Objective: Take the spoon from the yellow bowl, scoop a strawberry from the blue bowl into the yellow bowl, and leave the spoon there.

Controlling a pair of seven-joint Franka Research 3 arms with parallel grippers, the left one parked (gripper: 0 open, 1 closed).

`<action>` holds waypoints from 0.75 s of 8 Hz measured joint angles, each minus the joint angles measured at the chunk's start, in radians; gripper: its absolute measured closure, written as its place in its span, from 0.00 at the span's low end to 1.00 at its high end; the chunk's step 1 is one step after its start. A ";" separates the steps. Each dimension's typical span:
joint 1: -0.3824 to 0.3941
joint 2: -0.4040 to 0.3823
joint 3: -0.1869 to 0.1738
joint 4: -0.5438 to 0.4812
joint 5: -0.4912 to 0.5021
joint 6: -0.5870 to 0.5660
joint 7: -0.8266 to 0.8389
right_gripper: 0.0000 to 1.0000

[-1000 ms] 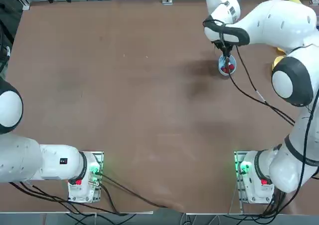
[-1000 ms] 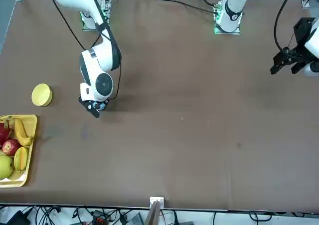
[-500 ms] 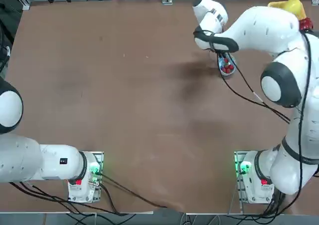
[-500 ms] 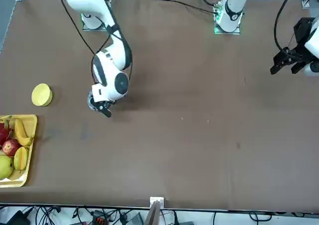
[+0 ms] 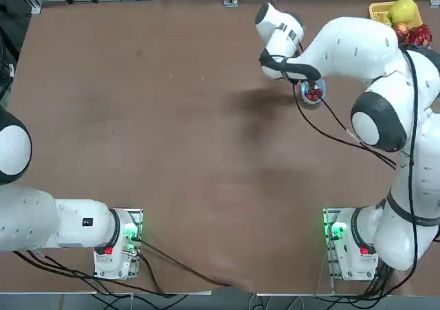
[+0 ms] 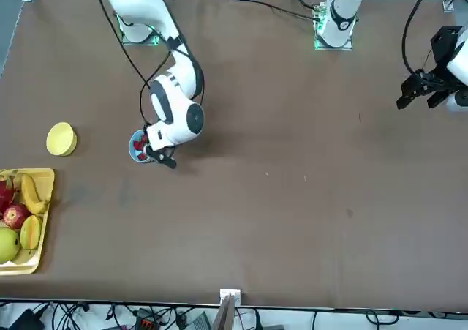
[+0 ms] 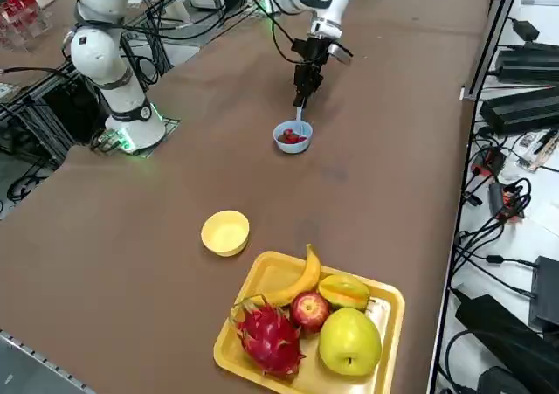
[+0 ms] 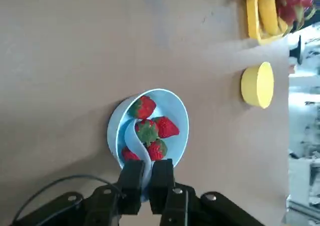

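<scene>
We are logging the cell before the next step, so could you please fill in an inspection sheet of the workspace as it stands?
Surface: brown table, bare in the middle.
Job's things: blue bowl holds strawberries; spoon dips among them; yellow bowl looks empty, apart from it.
Clutter: yellow tray with banana, apple, dragon fruit and other fruit.
Hands: right hand shut on spoon, over the blue bowl.
Cables: black cable along the right arm.
Surroundings: cables and equipment beyond the table edges.
</scene>
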 joint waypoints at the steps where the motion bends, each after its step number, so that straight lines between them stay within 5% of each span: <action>1: 0.018 0.018 0.000 0.004 -0.032 -0.020 -0.004 0.89; 6: 0.080 0.073 0.000 0.013 -0.115 -0.078 -0.032 0.89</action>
